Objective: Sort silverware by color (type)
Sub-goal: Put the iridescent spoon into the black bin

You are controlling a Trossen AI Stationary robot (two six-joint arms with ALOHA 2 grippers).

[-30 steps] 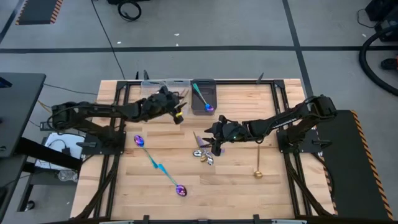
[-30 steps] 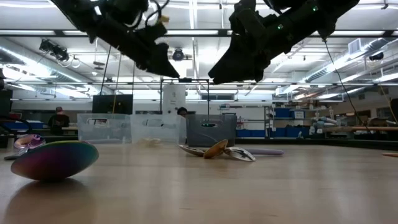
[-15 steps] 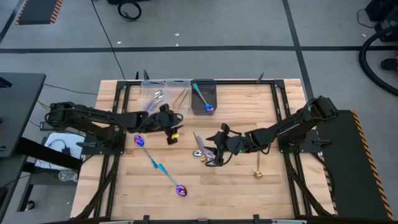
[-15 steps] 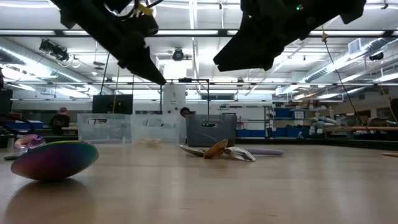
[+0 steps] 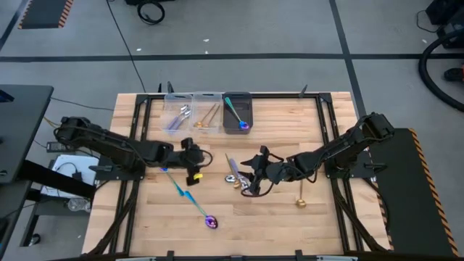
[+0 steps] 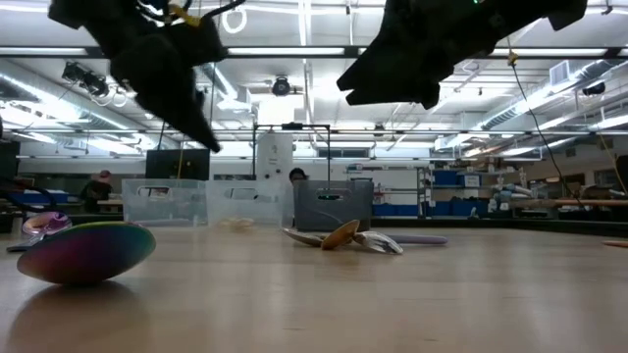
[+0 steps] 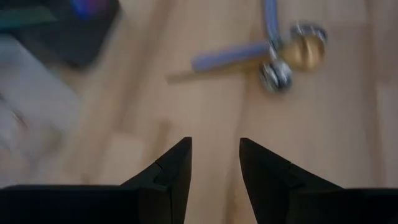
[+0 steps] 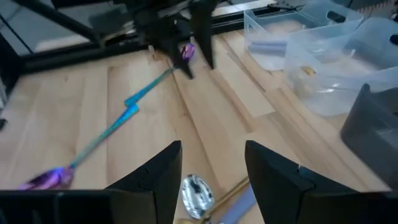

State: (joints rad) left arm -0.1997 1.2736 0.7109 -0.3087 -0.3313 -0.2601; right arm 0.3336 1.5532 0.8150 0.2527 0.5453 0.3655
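A small pile of spoons [image 5: 235, 175] lies mid-table: silver bowls, lilac handles and a gold one, also in the low view [image 6: 343, 237]. Two teal-handled iridescent spoons [image 5: 190, 197] lie end to end toward the near left; one bowl [image 6: 86, 252] looms in the low view. A gold spoon [image 5: 299, 196] lies alone to the right. My right gripper [image 5: 250, 180] hovers open just right of the pile, a silver bowl [image 8: 198, 190] showing between its fingers. My left gripper [image 5: 197, 165] hangs open left of the pile, above bare wood.
Three bins stand along the far edge: a clear one [image 5: 179, 114] with two lilac-handled spoons, a clear one [image 5: 209, 112] with two gold spoons, and a dark one [image 5: 237, 112] with a teal-handled spoon. Bare wood lies along the near edge. People stand in the room behind.
My left gripper has swung from beside the far bins toward the near edge, to a spot right of the far teal spoon, uncovering the clear bins. My right gripper has shifted toward the near edge, alongside the pile. The spoons on the table have not moved.
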